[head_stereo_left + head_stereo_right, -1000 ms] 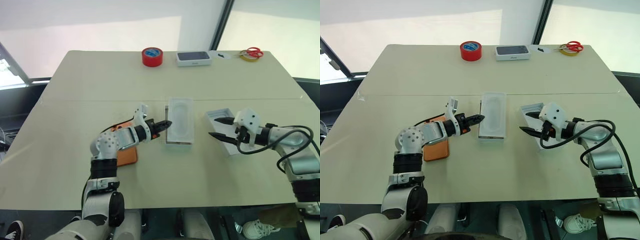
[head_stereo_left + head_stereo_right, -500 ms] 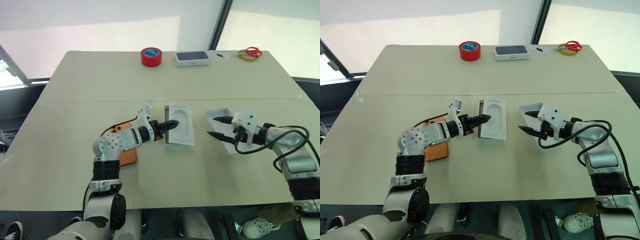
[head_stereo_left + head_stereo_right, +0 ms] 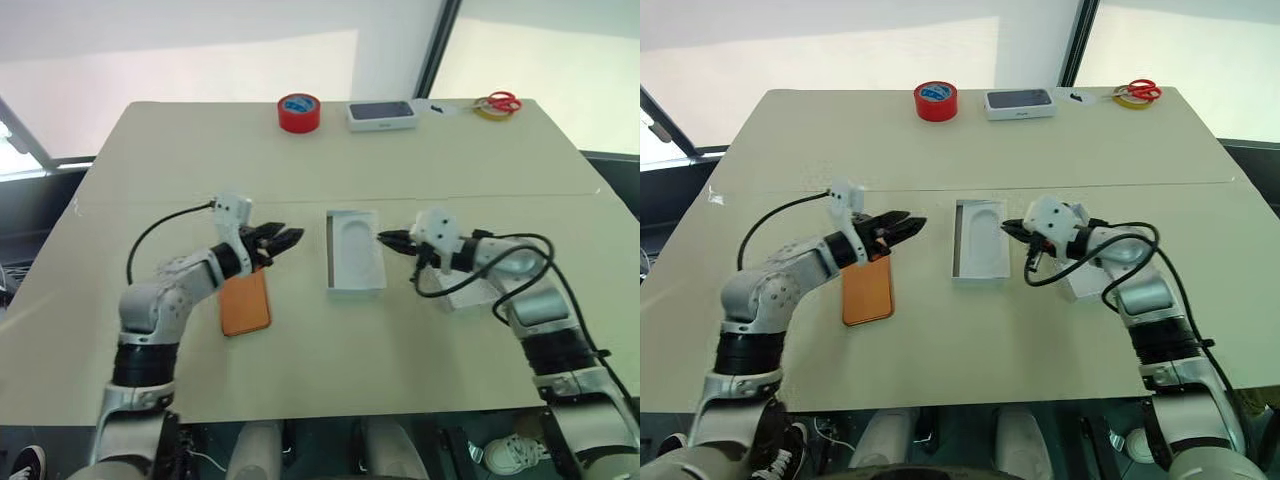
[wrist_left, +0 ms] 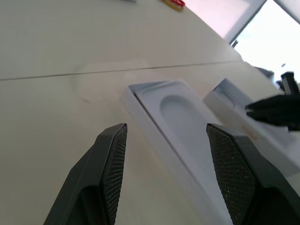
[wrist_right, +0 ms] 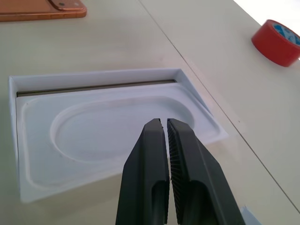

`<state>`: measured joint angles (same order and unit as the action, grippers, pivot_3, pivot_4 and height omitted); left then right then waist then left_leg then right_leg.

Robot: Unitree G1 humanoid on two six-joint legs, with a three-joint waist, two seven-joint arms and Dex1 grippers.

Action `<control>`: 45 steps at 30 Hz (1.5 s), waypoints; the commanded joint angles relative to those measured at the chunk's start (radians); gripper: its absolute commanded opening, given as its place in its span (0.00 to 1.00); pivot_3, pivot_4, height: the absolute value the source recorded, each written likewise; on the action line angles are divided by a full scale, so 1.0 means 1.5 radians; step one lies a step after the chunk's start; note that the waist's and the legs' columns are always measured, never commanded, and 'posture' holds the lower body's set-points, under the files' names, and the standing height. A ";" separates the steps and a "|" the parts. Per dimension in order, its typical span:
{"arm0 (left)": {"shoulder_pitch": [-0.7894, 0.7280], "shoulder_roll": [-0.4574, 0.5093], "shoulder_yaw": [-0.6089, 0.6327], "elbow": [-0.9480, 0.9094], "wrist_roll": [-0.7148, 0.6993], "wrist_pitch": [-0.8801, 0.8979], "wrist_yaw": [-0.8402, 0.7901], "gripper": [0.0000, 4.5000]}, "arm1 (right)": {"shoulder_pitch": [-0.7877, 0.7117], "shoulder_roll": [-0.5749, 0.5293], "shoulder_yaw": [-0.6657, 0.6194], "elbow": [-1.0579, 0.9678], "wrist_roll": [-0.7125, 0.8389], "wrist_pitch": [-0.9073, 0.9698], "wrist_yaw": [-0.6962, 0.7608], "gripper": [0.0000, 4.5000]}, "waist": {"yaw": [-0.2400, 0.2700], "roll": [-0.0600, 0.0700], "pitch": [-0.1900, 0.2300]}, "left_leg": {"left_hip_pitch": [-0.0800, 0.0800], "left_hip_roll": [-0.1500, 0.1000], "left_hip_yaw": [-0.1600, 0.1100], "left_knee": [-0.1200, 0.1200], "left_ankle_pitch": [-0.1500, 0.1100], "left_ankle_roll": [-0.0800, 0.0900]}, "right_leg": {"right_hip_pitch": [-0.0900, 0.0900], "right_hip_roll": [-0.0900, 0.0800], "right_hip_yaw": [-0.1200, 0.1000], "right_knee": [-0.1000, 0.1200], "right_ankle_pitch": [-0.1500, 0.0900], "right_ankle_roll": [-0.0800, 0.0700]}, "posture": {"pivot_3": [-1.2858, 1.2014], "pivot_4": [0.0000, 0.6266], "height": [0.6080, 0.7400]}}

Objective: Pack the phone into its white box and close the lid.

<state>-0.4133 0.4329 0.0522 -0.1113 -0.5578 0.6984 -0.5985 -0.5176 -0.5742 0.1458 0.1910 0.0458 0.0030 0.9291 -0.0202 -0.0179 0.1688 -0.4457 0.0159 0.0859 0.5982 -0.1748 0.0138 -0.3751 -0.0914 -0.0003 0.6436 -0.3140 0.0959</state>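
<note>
A tan table carries a white box at its centre, a moulded insert tilted inside it. The lid lies just right, under the right arm. The orange phone lies flat to the left. Left gripper hovers above the phone, fingers spread. Right gripper, fingers pressed together, points at the box's right edge.

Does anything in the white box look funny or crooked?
Yes. The thin white insert sits crooked in the white box: one end rides over the box's wall, and a dark gap shows along one side. The phone lies flat beside it.
</note>
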 commanded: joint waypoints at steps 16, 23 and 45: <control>0.186 0.076 0.034 -0.060 0.074 -0.379 -0.203 0.62 | -0.107 0.081 0.162 0.142 -0.138 -0.058 0.040 0.01 | -0.015 0.001 0.000 | 0.001 0.000 0.001 -0.005 -0.001 0.001 | 0.001 -0.002 -0.003 -0.007 0.001 -0.001 | 0.52 0.24 1.00; 0.196 0.073 0.044 -0.073 0.065 -0.366 -0.177 0.62 | -0.120 0.099 0.134 0.151 -0.113 -0.052 0.038 0.01 | -0.018 0.001 0.000 | 0.001 0.000 0.001 -0.005 -0.001 0.001 | 0.001 -0.002 -0.004 -0.006 0.002 0.001 | 0.52 0.24 1.00; 0.188 0.120 0.171 -0.033 -0.110 -0.026 -0.079 0.62 | -0.157 0.146 0.052 0.112 -0.044 -0.027 -0.025 0.01 | -0.025 0.001 0.000 | 0.001 0.001 0.001 -0.004 0.000 0.000 | -0.001 -0.002 -0.005 -0.001 0.002 0.002 | 0.52 0.24 1.00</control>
<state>-0.1241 0.5967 0.2239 -0.1658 -0.6524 0.5783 -0.7633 -0.7156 -0.3758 0.2718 0.4490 -0.0773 -0.0670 0.9123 -0.0580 -0.0163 0.1694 -0.4441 0.0168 0.0868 0.5930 -0.1746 0.0139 -0.3766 -0.0946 -0.0080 0.6443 -0.3107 0.0994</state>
